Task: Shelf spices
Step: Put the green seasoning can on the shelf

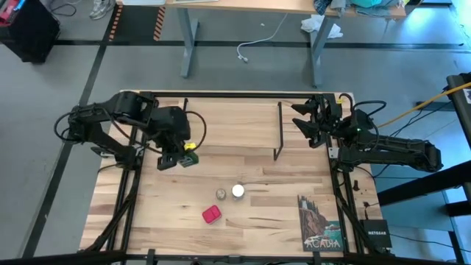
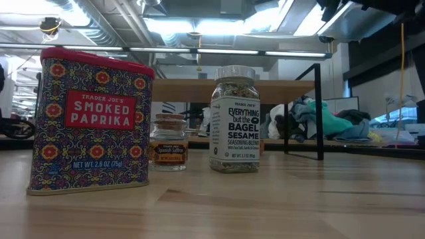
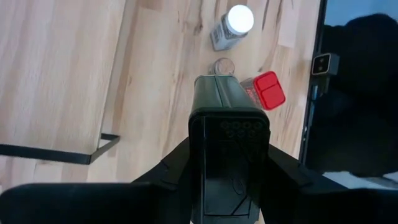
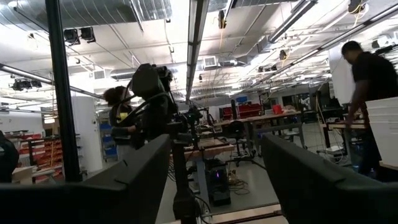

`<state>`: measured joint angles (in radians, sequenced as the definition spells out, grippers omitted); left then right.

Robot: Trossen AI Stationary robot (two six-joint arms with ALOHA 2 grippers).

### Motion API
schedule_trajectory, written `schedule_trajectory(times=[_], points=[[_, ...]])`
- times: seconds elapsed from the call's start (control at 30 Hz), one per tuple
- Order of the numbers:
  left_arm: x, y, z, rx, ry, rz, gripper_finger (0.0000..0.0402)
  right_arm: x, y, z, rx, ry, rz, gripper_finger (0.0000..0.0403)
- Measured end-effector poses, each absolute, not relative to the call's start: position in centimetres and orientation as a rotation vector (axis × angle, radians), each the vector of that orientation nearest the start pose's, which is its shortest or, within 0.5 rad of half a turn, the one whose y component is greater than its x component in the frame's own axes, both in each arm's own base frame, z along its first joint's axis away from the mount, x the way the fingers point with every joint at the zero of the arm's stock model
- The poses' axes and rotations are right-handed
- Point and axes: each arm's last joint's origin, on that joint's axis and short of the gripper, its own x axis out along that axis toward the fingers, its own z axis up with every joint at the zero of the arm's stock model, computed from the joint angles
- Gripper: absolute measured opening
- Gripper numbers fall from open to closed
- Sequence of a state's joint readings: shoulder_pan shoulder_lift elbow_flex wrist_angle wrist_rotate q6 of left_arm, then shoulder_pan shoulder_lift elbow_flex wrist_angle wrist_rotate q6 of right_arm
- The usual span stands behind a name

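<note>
Red square tin [image 2: 89, 123] stands nearest on the desk [image 1: 243, 213], beside the tiny jar [image 1: 220, 193] and white-capped jar [image 1: 238, 191]. Left hand [image 1: 179, 156] grips the dark tin [image 3: 229, 149] (lifted, beside the shelf [image 1: 235, 125]). Right hand [image 1: 305, 124] is open, holding nothing.

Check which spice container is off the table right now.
The dark square tin, clamped in the left gripper above the table. The red paprika tin, small saffron jar and white-capped bagel-seasoning jar all stand on the wood.
</note>
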<state>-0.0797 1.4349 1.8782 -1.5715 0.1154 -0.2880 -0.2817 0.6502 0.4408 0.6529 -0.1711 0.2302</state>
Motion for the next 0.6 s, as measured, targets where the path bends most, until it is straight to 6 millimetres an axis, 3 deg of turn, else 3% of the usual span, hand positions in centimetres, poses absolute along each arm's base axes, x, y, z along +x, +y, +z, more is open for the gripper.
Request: schedule_trajectory(times=[0.23, 0.6], points=[[23.4, -1.1, 42.9, -0.246, 1.182, -0.022, 0.0116, 14.4, -3.7, 31.2, 0.127, -0.442, -0.062, 0.026], [29.1, -1.1, 38.3, -0.091, 1.358, -0.095, 0.0116, 14.4, -3.7, 31.2, 0.126, -0.441, -0.055, 0.026]])
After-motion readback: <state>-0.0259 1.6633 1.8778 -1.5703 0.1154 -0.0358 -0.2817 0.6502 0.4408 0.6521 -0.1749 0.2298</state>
